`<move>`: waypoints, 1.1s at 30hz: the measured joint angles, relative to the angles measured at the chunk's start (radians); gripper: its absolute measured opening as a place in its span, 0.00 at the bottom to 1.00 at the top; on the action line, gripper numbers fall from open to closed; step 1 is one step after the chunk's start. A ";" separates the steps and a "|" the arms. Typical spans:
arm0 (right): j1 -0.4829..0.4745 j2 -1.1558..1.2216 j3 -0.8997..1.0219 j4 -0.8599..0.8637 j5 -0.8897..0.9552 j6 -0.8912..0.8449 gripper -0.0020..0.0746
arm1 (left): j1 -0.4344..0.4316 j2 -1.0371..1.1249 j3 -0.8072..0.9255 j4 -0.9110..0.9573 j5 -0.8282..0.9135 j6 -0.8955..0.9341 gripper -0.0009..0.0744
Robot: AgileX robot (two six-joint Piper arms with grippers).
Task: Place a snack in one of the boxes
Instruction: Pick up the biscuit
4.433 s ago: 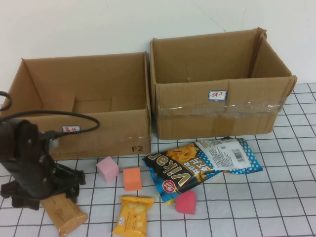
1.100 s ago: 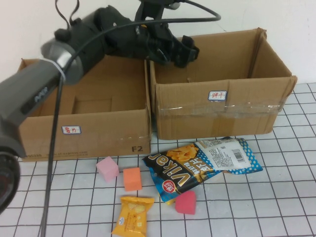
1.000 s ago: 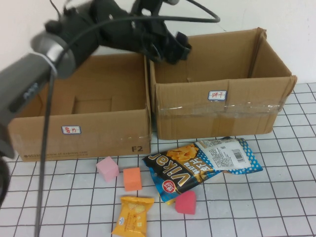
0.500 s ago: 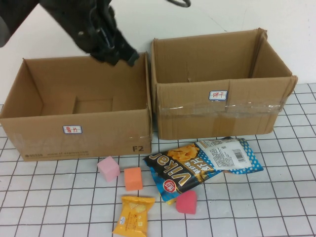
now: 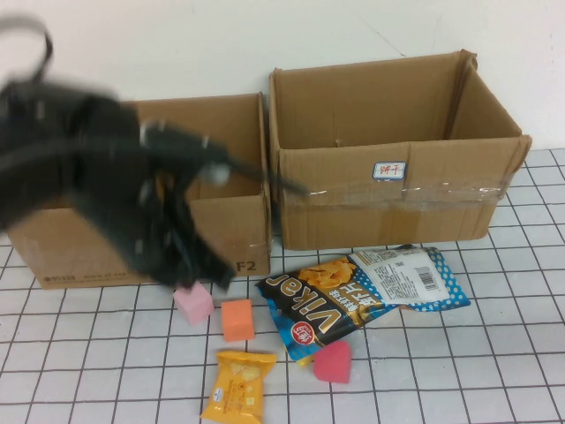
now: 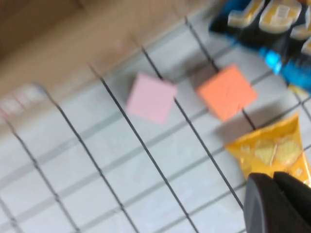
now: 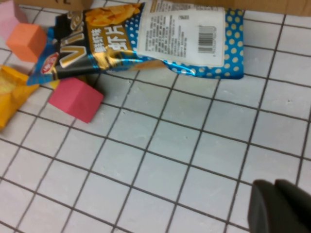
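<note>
My left arm is a dark blur in front of the left cardboard box [image 5: 249, 221], and its gripper [image 5: 210, 272] is well over the table near the pink cube [image 5: 194, 303]. In the left wrist view that gripper [image 6: 274, 180] is shut and holds nothing, above the yellow snack packet [image 6: 269, 150]. The yellow packet [image 5: 237, 387] lies at the table's front. A blue and black chips bag [image 5: 353, 291] lies before the right box [image 5: 335, 203]. My right gripper [image 7: 274, 187] is shut and empty over bare grid squares, outside the high view.
An orange cube [image 5: 237, 320] and a red cube [image 5: 333, 362] lie among the snacks. The two open boxes stand side by side at the back. Gridded table surface [image 5: 477, 371] stretches to the front right.
My left arm has risen from near the table to in front of the left box. Its gripper has gone from open to shut.
</note>
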 joint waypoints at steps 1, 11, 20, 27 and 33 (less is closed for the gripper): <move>0.000 0.000 0.000 0.011 0.002 -0.004 0.03 | 0.000 -0.010 0.061 -0.007 -0.040 -0.023 0.01; 0.000 0.003 0.000 0.120 0.009 -0.123 0.03 | 0.000 -0.007 0.285 -0.155 -0.166 -0.161 0.18; 0.000 0.060 0.000 0.173 0.026 -0.178 0.03 | -0.021 0.071 0.289 -0.246 -0.242 -0.137 0.77; 0.000 0.073 0.000 0.200 0.033 -0.225 0.03 | -0.119 0.162 0.283 -0.137 -0.296 -0.255 0.81; 0.000 0.073 0.000 0.206 0.039 -0.243 0.03 | -0.145 0.221 0.264 0.000 -0.297 -0.365 0.81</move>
